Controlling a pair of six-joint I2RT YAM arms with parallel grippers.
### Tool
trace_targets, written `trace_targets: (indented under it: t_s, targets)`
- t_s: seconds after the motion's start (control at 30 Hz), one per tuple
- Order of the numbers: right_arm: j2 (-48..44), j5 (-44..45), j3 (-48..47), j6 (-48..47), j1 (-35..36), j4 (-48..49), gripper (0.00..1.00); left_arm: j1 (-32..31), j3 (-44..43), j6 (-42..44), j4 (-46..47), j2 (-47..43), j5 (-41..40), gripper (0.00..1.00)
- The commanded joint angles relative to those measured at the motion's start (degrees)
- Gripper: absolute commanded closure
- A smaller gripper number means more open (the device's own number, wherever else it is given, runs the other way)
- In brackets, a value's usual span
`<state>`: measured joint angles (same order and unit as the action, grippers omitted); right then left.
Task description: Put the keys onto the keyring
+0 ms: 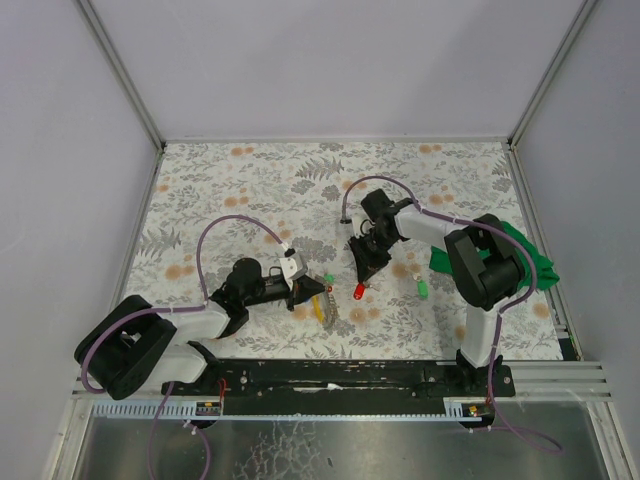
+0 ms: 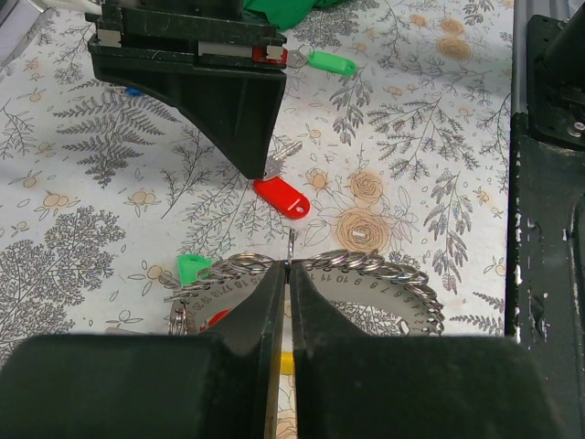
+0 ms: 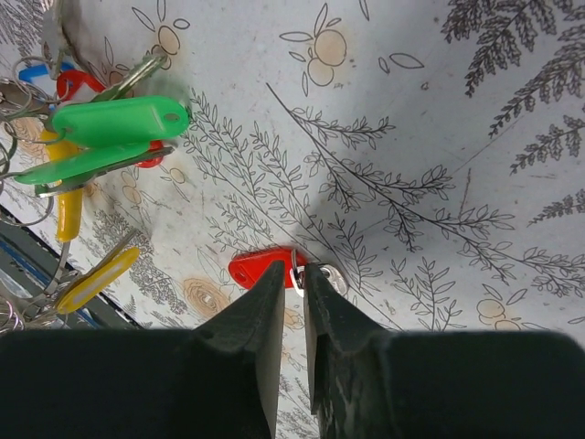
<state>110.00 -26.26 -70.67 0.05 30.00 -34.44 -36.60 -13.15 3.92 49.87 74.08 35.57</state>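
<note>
Keyring (image 2: 366, 263): stood just beside the red-tagged key (image 2: 281, 198), pinched at its rim.
Left gripper (image 2: 287, 273): fingers nearly together, clamped on the ring's wire.
Right gripper (image 3: 298, 274): narrowed onto the key's metal end, down on the tablecloth (image 3: 411, 110).

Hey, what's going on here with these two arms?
The left fingers are shut on the keyring. The right fingers pinch a red key by its metal end, just beyond the ring; it is not threaded on yet. A green key lies loose farther right, near the green cloth.
</note>
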Motion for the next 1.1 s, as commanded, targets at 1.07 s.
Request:
trace_targets:
  t_s: [1.07]
  targets:
    - [-41.73,-18.45,34.43,-18.71,1.74,47.75,1.00,-0.20,-0.68,5.86,4.34,-3.42,6.87,1.00]
